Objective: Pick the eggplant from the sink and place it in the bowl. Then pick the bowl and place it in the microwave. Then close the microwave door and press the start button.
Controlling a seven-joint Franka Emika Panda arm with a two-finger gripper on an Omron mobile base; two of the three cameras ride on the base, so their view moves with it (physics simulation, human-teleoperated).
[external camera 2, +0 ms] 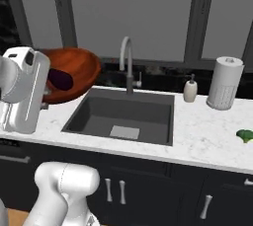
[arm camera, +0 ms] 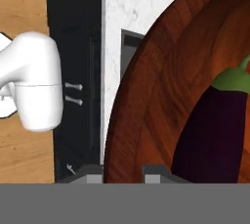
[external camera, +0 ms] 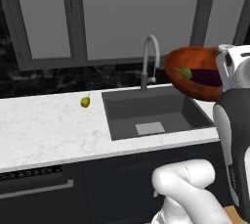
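Going left to right in the left base view, a small yellow-green pear (external camera: 85, 101) sits on the white marble counter (external camera: 44, 130), then comes the dark grey recessed sink (external camera: 154, 113) with its curved grey faucet (external camera: 149, 56), and to the right, lifted clear above the counter, the wide reddish-brown wooden bowl (external camera: 193, 74), tilted, with the glossy dark purple eggplant (external camera: 202, 76) lying inside it. In the hand view the two-finger gripper (arm camera: 123, 175) is clamped on the bowl's rim, one dark tip on either side of the wall. I judge the eggplant step finished and the carry to the microwave under way; next the bowl needs levelling so the eggplant cannot roll out, then a swing toward the oven's opening. The wrist blocks the bowl's near edge in both base views, and the fingertips show just above the grey band at the hand view's lower edge.
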